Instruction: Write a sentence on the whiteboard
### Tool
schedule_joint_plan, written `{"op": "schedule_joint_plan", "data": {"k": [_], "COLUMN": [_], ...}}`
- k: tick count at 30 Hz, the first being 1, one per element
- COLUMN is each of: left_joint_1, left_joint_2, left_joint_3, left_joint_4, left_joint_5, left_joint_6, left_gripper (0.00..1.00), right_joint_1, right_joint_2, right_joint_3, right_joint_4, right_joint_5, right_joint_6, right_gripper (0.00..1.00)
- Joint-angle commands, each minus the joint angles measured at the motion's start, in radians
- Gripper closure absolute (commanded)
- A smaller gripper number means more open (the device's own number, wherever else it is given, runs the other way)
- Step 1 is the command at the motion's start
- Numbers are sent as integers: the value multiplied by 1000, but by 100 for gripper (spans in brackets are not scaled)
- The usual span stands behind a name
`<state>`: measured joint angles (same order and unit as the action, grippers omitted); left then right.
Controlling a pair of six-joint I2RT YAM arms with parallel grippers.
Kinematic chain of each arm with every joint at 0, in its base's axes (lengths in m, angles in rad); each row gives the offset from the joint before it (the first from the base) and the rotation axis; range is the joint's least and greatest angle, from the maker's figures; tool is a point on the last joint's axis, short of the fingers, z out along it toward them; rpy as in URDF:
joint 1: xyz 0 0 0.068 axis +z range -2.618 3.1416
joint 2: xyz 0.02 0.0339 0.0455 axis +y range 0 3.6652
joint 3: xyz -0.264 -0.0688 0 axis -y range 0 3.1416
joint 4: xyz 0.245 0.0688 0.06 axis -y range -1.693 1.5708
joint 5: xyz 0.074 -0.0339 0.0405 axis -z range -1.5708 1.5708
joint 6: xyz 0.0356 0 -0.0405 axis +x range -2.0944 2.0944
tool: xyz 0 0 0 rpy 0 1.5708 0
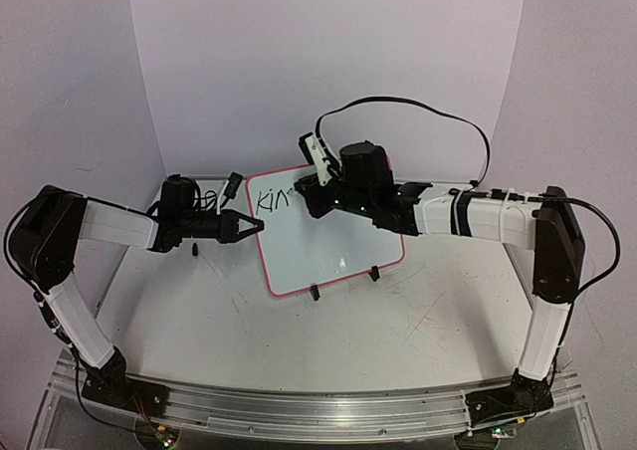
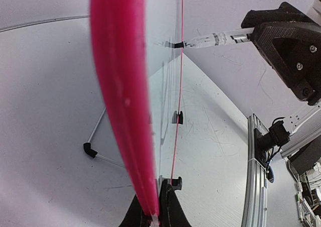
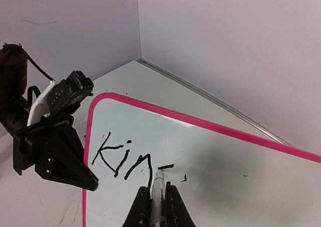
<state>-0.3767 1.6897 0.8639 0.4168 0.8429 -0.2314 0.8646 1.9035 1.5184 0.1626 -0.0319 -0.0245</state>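
Note:
The whiteboard, white with a pink rim and two black clip feet, stands tilted mid-table. Black lettering "Kin" plus a short stroke sits at its top left; it also shows in the top view. My left gripper is shut on the board's left rim. My right gripper is shut on a marker whose tip touches the board just right of the "n". The marker also shows in the left wrist view.
Purple walls enclose the back and sides. The grey tabletop is scratched. A thin metal rod with a black elbow lies on the table behind the board. A metal rail runs along the near edge.

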Motion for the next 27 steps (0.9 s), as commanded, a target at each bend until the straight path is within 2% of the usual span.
{"op": "schedule_joint_plan", "data": {"k": [1,14,20,27], "left_joint_1": [2,3,2,2], "left_joint_2": [8,6,4,7], "left_joint_3": [21,23,21,23], "left_joint_4": [-41,-45,-46,-47], "left_joint_5": [-165,-166,-166,-164], "left_joint_6": [106,106,106,107], "left_gripper": [100,100,100,100], "right_joint_1": [6,10,7,-7], "right_joint_2": [0,-46,-46,-36], "right_joint_3": [-13,-85,-62,-27], "right_joint_4": [5,2,2,9], "right_joint_5": [-11,31,118,136], "right_joint_6": [17,51,33,33], "right_gripper": [100,100,100,100]}}
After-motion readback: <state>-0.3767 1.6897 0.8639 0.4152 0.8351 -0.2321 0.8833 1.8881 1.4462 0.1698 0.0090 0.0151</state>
